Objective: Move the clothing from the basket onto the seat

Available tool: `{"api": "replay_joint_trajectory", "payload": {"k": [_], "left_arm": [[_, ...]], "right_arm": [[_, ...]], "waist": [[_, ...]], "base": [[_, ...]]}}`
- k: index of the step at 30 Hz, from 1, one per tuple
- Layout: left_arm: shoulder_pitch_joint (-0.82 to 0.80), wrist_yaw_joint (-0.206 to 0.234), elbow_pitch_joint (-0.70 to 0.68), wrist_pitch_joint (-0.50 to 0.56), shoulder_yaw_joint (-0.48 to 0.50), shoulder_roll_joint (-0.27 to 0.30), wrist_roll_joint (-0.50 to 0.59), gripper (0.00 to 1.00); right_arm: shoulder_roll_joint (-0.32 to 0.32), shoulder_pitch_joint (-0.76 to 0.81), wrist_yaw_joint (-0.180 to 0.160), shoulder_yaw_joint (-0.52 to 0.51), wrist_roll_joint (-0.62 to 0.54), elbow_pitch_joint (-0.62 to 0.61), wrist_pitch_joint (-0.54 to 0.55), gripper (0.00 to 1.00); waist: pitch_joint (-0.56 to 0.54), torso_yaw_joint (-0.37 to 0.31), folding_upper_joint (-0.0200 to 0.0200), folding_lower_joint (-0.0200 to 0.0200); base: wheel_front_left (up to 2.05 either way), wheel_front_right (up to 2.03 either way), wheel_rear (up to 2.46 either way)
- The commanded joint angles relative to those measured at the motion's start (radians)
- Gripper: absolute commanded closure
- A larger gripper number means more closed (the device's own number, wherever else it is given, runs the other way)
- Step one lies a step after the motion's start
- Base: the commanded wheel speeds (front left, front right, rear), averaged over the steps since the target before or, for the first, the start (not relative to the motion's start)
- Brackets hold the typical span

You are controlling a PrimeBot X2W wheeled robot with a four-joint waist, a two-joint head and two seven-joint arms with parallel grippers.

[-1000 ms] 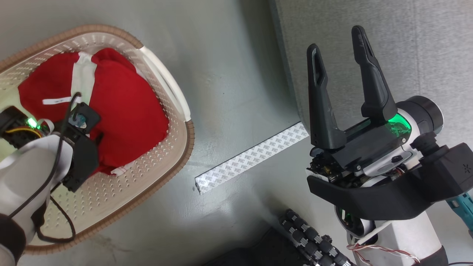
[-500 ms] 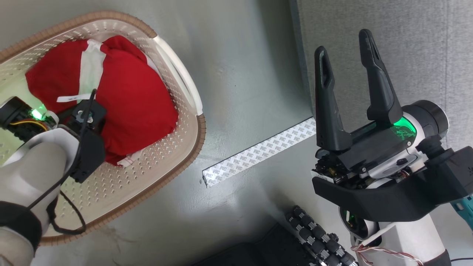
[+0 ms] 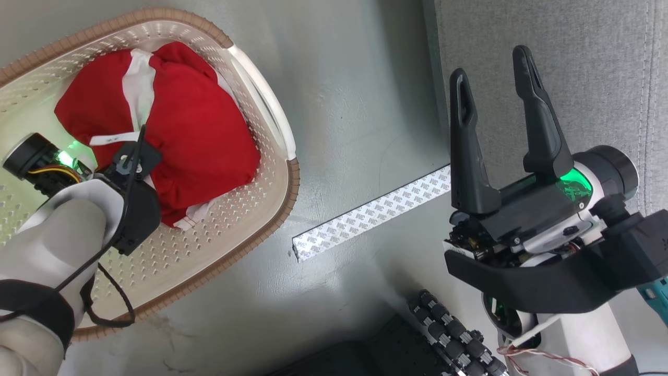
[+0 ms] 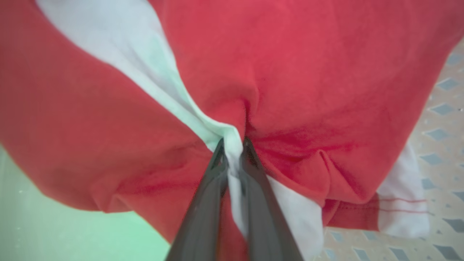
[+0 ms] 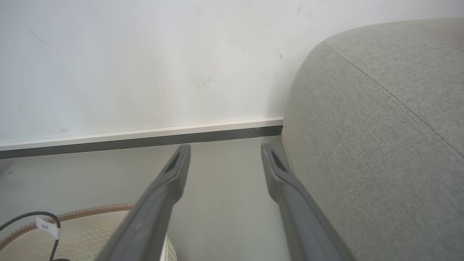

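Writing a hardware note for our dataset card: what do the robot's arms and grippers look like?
The right gripper and left gripper each have two long, tapered dark fingers. The right's black housing carries a green light; thin red-and-white wires trail below. The left forearm is pale, with a black band and looping black cable.

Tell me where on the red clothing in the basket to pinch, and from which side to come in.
Pinch the raised fold on top of the clothing, where the white stripe puckers, coming straight down from above; the basket walls close off the sides. The left gripper is shut on that fold, which looks a sound hold.
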Motion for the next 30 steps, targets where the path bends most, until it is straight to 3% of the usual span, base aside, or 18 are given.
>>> {"api": "replay_joint_trajectory", "payload": {"k": [1, 10, 14, 21, 30], "left_arm": [[-0.001, -0.004, 0.010, -0.010, 0.001, 0.005, -0.002, 1.00], [0.026, 0.002, 0.016, -0.069, 0.048, 0.065, -0.059, 1.00], [0.061, 0.019, -0.022, -0.083, 0.094, 0.065, -0.098, 1.00], [0.159, 0.065, -0.201, -0.085, 0.184, 0.096, -0.112, 1.00], [0.300, 0.105, -0.379, -0.085, 0.297, 0.094, -0.081, 1.00]], "right_arm": [[0.003, -0.013, 0.001, -0.001, -0.003, 0.003, 0.000, 0.00], [0.003, -0.070, 0.001, 0.025, 0.013, 0.018, 0.000, 0.00], [0.002, -0.073, 0.001, 0.018, -0.001, 0.036, 0.000, 0.00], [0.002, -0.041, 0.001, 0.008, -0.034, 0.073, 0.000, 0.00], [0.001, 0.032, 0.001, 0.003, -0.053, 0.130, 0.000, 0.00]], "waist": [[-0.003, 0.000, -0.0001, 0.0001], [-0.068, -0.030, -0.0001, 0.0001], [-0.128, -0.011, -0.0001, 0.0001], [-0.262, 0.036, -0.0001, 0.0001], [-0.434, 0.081, -0.0001, 0.0001]], "base": [[0.00, 0.00, 0.00], [0.00, 0.00, 0.00], [0.00, 0.00, 0.00], [0.00, 0.00, 0.00], [0.00, 0.00, 0.00]]}}
